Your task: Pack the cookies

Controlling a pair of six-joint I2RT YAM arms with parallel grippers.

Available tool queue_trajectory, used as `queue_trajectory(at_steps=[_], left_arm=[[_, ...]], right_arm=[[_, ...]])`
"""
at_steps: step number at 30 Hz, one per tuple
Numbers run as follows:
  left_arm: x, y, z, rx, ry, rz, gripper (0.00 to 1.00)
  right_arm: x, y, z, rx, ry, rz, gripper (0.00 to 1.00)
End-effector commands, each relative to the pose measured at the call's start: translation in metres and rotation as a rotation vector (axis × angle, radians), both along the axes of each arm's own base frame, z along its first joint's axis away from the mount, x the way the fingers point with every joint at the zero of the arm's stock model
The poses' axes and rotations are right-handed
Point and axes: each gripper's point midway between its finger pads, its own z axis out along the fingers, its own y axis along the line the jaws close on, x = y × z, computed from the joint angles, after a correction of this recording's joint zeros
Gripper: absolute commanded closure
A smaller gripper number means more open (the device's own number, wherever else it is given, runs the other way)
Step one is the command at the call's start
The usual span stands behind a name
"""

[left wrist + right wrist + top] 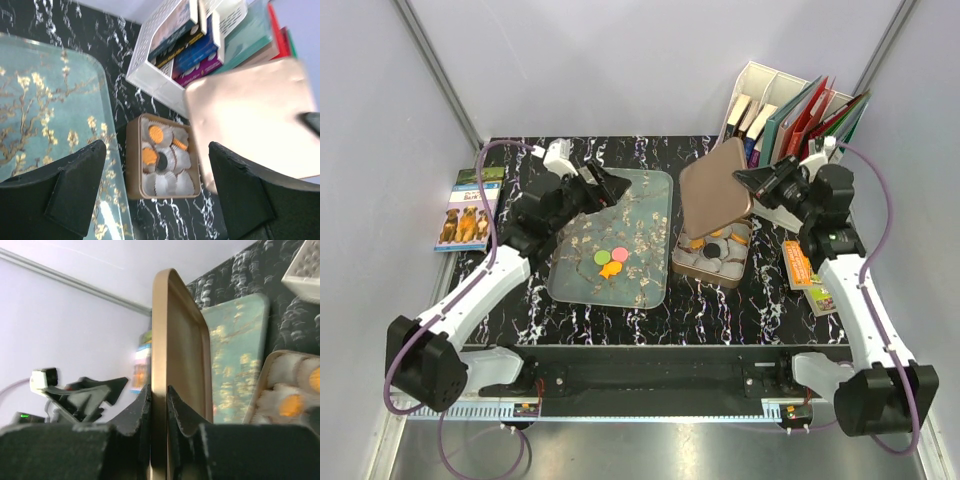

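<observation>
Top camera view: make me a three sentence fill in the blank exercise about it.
The right hand holds up the bronze ____ of the tin.
On the left hand, the jaws stand ____.
Loose cookies lie on the floral ____.
Missing: lid; open; tray.

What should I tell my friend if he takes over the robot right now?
Left gripper: jaws open, empty, above the tray.
Right gripper: jaws shut on the lid, held up, off the tin.
Done: a few orange cookies and the black cookie are in the tin among the paper cups.
Left: the green cookie, pink cookie and another orange one lie on the tray. Move them in, then put the lid on.
</observation>
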Motion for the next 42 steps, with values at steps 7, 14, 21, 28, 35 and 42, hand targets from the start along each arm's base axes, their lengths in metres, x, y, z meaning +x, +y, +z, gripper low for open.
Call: queue_trajectory(at_steps=[7, 14, 21, 28, 35, 42], left_arm=[[0.009, -0.023, 0.009, -0.145, -0.06, -0.086, 0.15], [0.001, -0.056, 0.012, -0.216, -0.107, -0.2, 0.11], [-0.013, -0.089, 0.018, -0.292, -0.145, -0.282, 0.13], [-0.021, -0.076, 0.017, -0.403, -0.18, -0.24, 0.16], [-0.032, -0.063, 0.027, -0.472, -0.256, -0.217, 0.2], [-0.038, -0.077, 0.038, -0.549, -0.277, -0.311, 0.23]], right_arm=[[-0.033, 0.005, 0.021, 0.476, -0.194, 0.296, 1.0], [-0.052, 0.002, 0.033, 0.441, -0.307, 0.306, 1.0], [-0.056, 0.004, 0.025, 0.437, -0.284, 0.309, 1.0], [-0.056, 0.001, 0.022, 0.445, -0.281, 0.283, 1.0], [-0.053, -0.001, 0.018, 0.467, -0.266, 0.26, 1.0], [-0.051, -0.001, 0.015, 0.472, -0.256, 0.264, 1.0]])
